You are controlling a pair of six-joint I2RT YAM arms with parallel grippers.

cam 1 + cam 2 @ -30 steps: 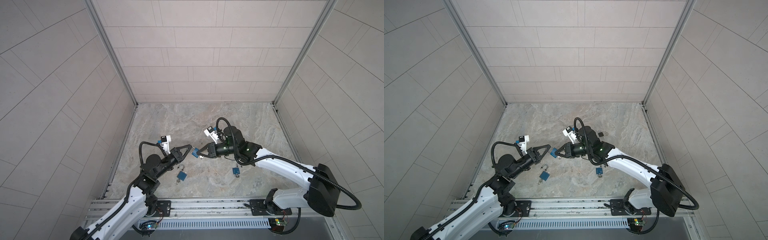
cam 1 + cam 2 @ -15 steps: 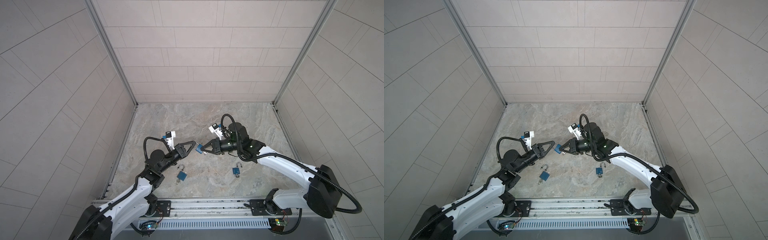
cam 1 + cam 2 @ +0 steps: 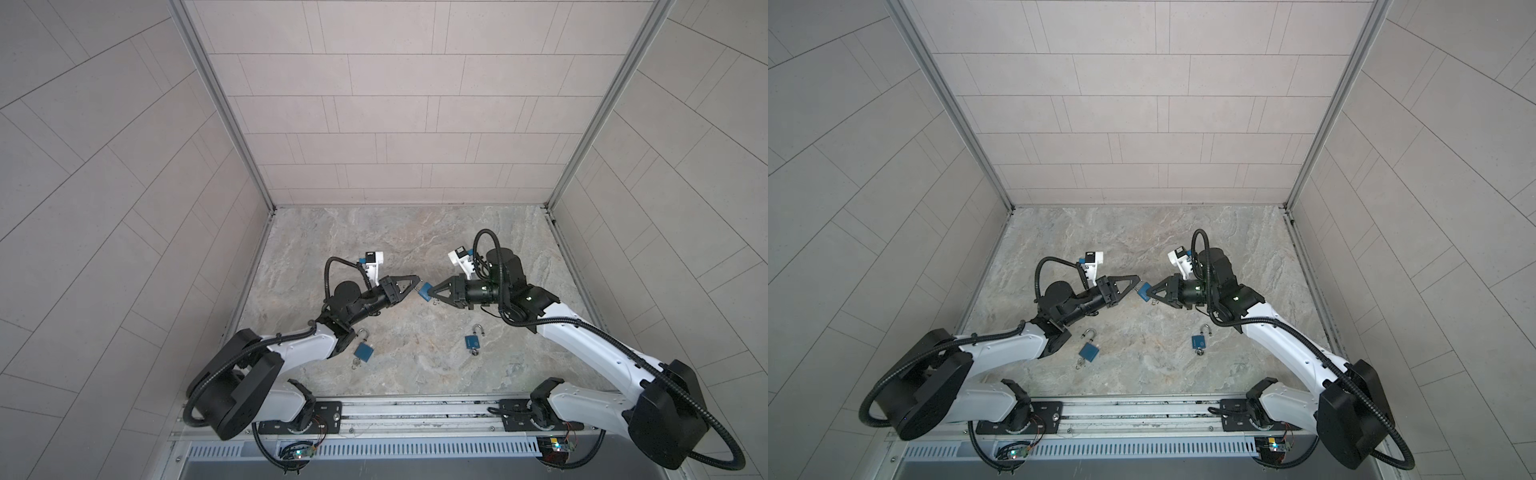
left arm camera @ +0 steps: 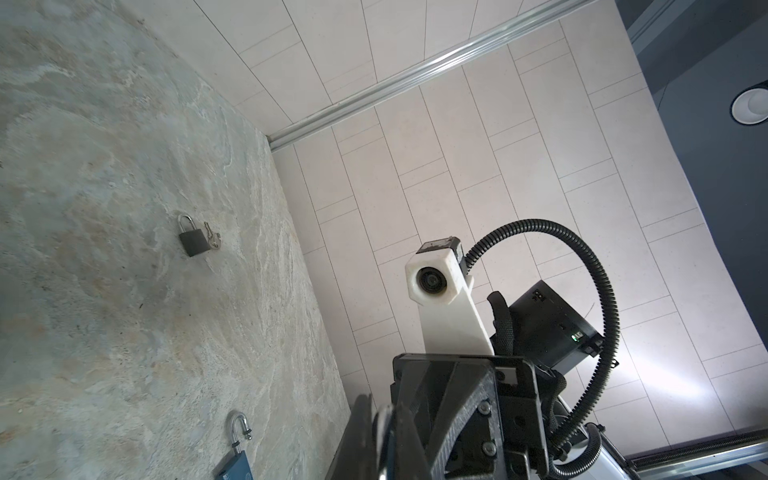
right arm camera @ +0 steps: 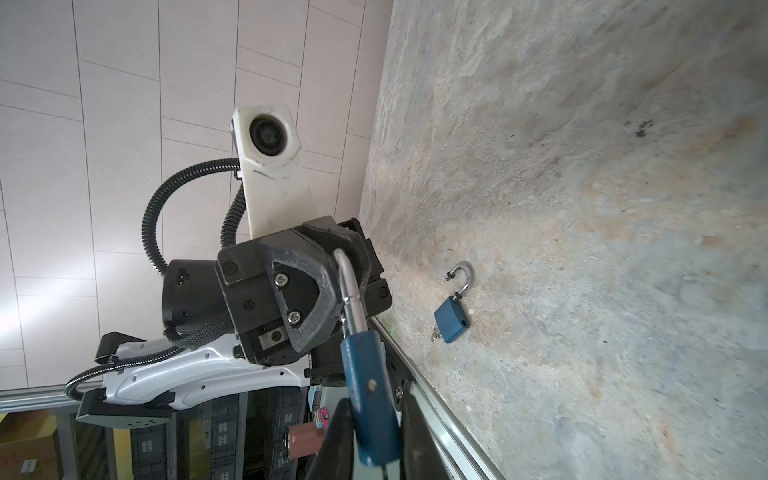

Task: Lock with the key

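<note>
A blue padlock (image 3: 424,291) (image 3: 1144,292) hangs in the air between both grippers, above the middle of the stone table. My right gripper (image 3: 432,289) (image 5: 370,415) is shut on its blue body (image 5: 370,395). My left gripper (image 3: 417,286) (image 4: 384,419) is shut on its silver shackle (image 5: 351,291), whose tip is pinched between the left fingers. A small key (image 3: 435,302) (image 3: 1155,302) dangles under the padlock's body. In the left wrist view only a silver and blue sliver shows between the fingers.
Two more blue padlocks with open shackles lie near the front: one (image 3: 363,351) (image 5: 452,320) by the left arm, one (image 3: 472,341) (image 4: 232,465) by the right arm. A dark padlock with keys (image 4: 194,241) lies farther back. Walls enclose the table (image 3: 395,249).
Both grippers have moved together to the right and slightly away from the front, with the blue padlock between them. Neither jaw opening has changed.
</note>
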